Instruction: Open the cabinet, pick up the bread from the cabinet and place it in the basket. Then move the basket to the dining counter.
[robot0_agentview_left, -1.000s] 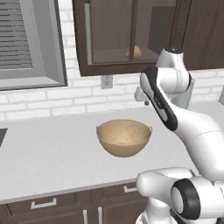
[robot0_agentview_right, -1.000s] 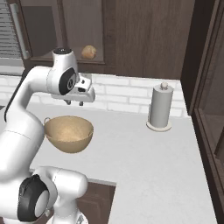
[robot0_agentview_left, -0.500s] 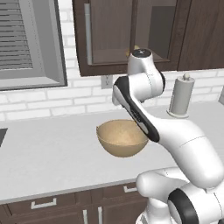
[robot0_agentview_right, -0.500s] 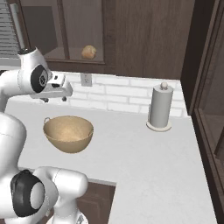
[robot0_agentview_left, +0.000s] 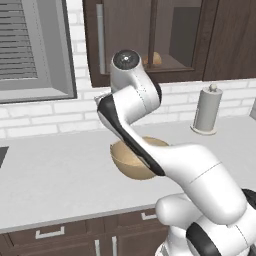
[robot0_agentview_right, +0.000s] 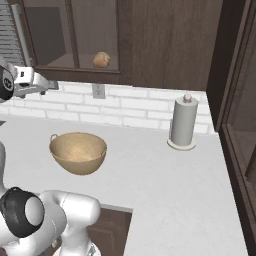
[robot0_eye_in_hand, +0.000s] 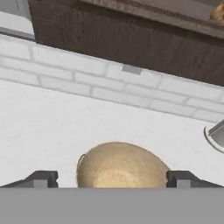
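Bread (robot0_agentview_right: 101, 59) sits on the cabinet (robot0_agentview_right: 150, 40) shelf behind glass, above and behind the basket (robot0_agentview_right: 78, 152) on the worktop. Roll looks light, soft, crushable, so I'd pinch it gently across the middle (my guess). My gripper (robot0_eye_in_hand: 112, 178): jaws spread wide, holding nothing, touching nothing, above the basket.

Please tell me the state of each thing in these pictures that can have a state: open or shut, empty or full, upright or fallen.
cabinet: doors shut.
bread: inside the cabinet, on its shelf behind the glass.
basket: upright on the worktop, empty.
gripper: open, holding nothing, above the basket.
paper towel roll: upright on its stand.
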